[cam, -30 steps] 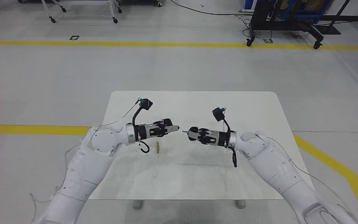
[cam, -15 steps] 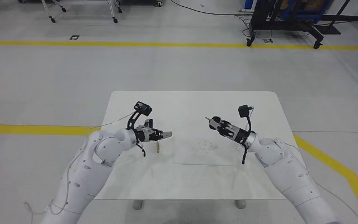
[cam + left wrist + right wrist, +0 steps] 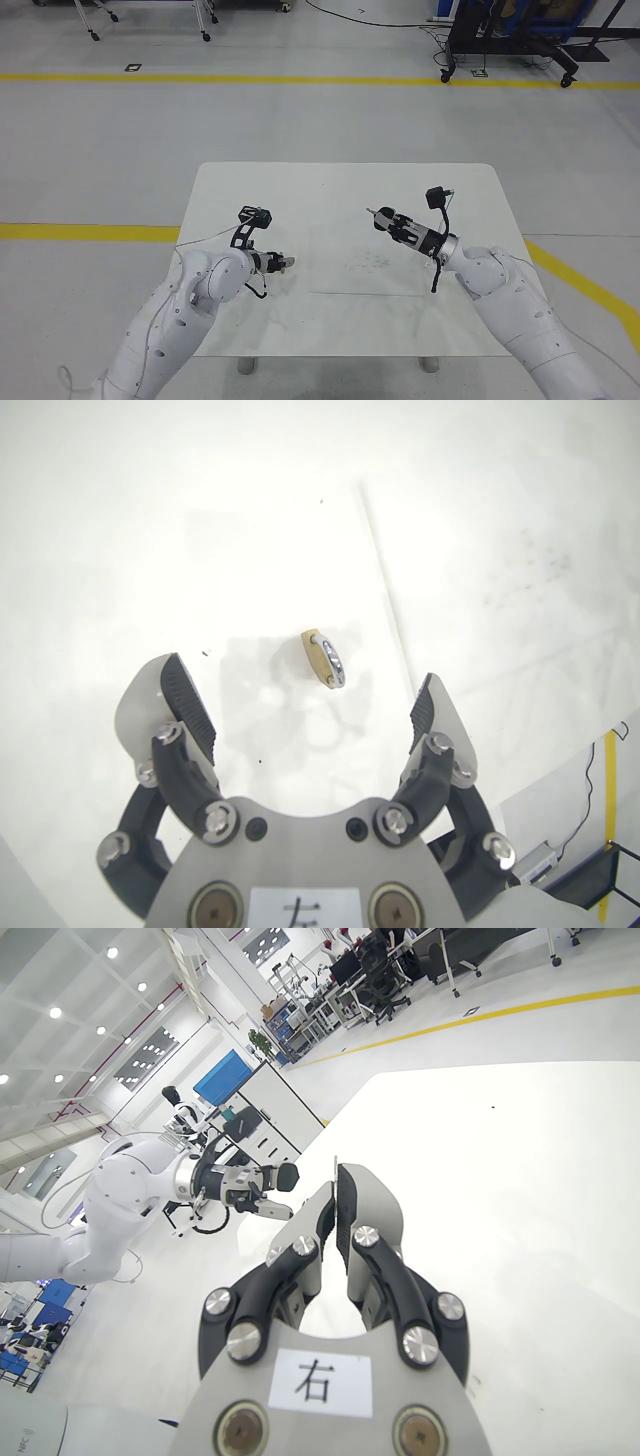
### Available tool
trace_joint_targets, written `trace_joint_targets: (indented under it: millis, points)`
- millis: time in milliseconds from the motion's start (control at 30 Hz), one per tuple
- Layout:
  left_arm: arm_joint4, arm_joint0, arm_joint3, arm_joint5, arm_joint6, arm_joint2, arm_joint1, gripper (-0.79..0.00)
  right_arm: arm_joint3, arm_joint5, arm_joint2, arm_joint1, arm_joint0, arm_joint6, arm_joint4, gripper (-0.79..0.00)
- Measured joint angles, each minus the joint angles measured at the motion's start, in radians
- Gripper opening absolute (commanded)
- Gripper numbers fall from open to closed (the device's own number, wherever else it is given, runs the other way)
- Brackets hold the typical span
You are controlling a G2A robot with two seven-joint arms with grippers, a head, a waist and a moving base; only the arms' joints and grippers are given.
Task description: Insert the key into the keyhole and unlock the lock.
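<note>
**Left end effector [image 3: 299,667] open over lock [image 3: 322,657]**

Nothing is held by its wide-spread jaws; the lock is laid on the surface [image 3: 150,525] just ahead of them. The key [image 3: 335,1165] is clamped in the closed right end effector [image 3: 336,1180].
</note>
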Motion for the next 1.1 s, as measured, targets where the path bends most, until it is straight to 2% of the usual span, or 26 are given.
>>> trace_joint_targets:
  millis: [167, 200, 300, 367, 400, 467, 500, 933, 1033, 1100]
  points:
    - [-0.008, -0.042, 0.061, 0.000, 0.010, 0.047, -0.017, -0.215, 0.000, 0.000, 0.000, 0.000, 0.000, 0.000, 0.000, -0.785]
    - [-0.009, -0.049, 0.072, 0.000, 0.011, 0.055, -0.020, -0.277, 0.000, 0.000, 0.000, 0.000, 0.000, 0.000, 0.000, -0.785]
    - [-0.010, -0.064, 0.096, 0.000, 0.012, 0.067, -0.026, -0.391, 0.000, 0.000, 0.000, 0.000, 0.000, 0.000, 0.000, -0.785]
    - [-0.007, -0.070, 0.106, -0.001, 0.008, 0.072, -0.028, -0.431, 0.000, 0.000, 0.000, 0.000, 0.000, 0.000, 0.000, -0.785]
    - [-0.005, -0.074, 0.112, -0.002, -0.002, 0.075, -0.029, -0.489, 0.000, 0.000, 0.000, 0.000, 0.000, 0.000, 0.000, -0.785]
    - [-0.004, -0.078, 0.117, -0.004, -0.017, 0.078, -0.031, -0.717, 0.000, 0.000, 0.000, 0.000, 0.000, 0.000, 0.000, -0.785]
    - [-0.003, -0.080, 0.120, -0.008, -0.025, 0.079, -0.031, -0.785, 0.000, 0.000, 0.000, 0.000, 0.000, 0.000, 0.000, -0.785]
    - [0.047, -0.070, 0.095, -0.032, -0.043, 0.083, -0.032, -0.785, 0.000, 0.000, 0.000, 0.000, 0.000, 0.000, 0.000, -0.785]
    - [0.040, -0.069, 0.098, -0.046, -0.047, 0.078, -0.032, -0.733, 0.000, 0.000, 0.000, 0.000, 0.000, 0.000, 0.000, -0.785]
    - [0.045, -0.069, 0.100, -0.048, -0.048, 0.076, -0.033, -0.662, 0.000, 0.000, 0.000, 0.000, 0.000, 0.000, 0.000, -0.785]
